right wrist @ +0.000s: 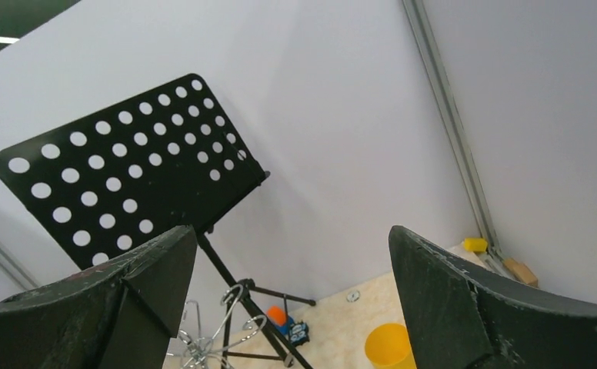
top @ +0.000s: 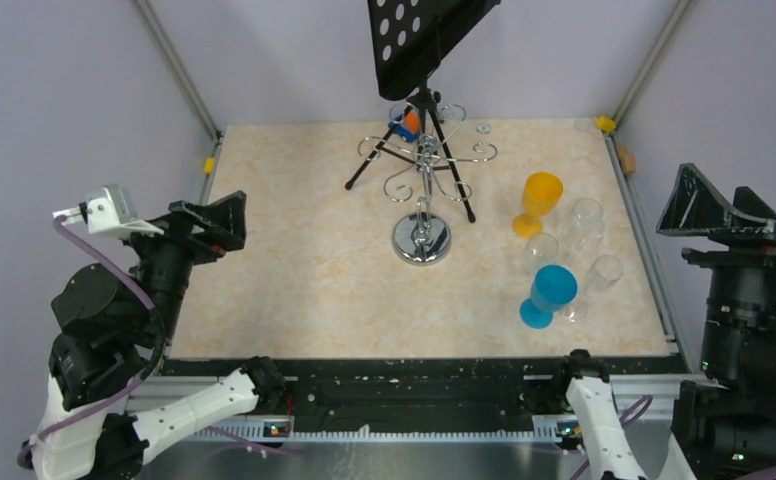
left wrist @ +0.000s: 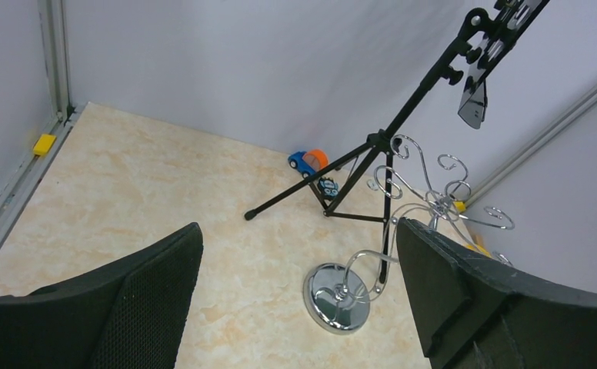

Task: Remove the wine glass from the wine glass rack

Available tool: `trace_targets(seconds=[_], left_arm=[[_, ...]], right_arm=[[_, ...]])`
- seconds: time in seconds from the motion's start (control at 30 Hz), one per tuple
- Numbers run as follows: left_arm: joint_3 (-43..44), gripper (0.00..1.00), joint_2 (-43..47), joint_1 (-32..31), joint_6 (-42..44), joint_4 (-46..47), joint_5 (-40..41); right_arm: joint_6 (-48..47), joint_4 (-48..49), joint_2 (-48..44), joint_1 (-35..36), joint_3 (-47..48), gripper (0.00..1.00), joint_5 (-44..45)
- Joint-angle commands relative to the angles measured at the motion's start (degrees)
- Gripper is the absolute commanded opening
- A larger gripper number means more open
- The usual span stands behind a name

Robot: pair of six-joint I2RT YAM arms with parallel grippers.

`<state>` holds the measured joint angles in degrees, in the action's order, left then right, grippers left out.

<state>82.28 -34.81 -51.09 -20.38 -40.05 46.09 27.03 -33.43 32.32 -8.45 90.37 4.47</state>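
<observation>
While parked, left gripper (top: 220,226) and right gripper (top: 676,205) jaws apart, looks finished given bare-looking wine glass rack (top: 425,172); recheck far arms.

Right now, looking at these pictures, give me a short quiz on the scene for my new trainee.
1. True or false: the left gripper and the right gripper are both open.
2. What stands just behind the wine glass rack? A: a black tripod stand. B: a kettle. C: a basket.
3. Which stands nearer the arms' bases, the blue glass or the orange glass?
Key: 1 true; 2 A; 3 the blue glass.
</observation>
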Motion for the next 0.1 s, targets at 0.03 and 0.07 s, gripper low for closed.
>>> trace_targets(seconds=[0.03, 0.07], left_arm=[[0.29, 0.99, -0.98, 0.11, 1.28, 2.86, -0.69], [0.38, 0.99, -1.10, 0.10, 1.50, 2.87, -0.98]], right_arm=[[-0.79, 2.45, 0.39, -0.52, 0.25, 0.97, 0.56], [-0.76, 2.26, 0.38, -0.52, 0.20, 0.97, 0.50]])
